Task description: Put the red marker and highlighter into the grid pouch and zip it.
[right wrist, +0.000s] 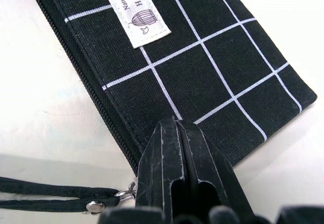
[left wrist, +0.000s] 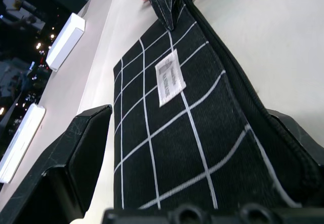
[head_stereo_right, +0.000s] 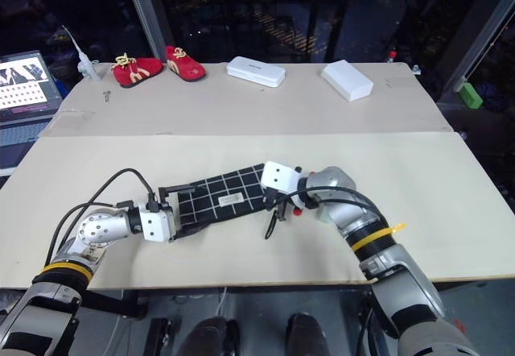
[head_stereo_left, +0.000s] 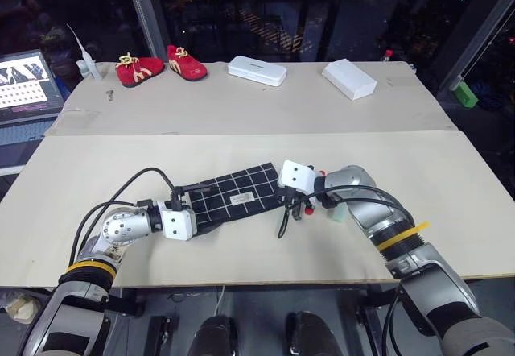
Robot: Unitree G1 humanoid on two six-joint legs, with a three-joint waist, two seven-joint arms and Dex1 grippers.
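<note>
Right gripper (right wrist: pixel 177 133): I see its fingers pressed together, tips down on the corner of the grid pouch (head_stereo_left: pixel 237 195) by the zipper end. Left gripper (left wrist: pixel 192 148): fingers spread wide, straddling the pouch's opposite end. Pouch lies flat on the near table (head_stereo_left: pixel 451 179), label up, zipper strap (right wrist: pixel 55 196) trailing beside it.

One grid pouch (head_stereo_left: pixel 235 196), two red shoes (head_stereo_left: pixel 138 69) (a pair), two white cases (head_stereo_left: pixel 257 71)
</note>
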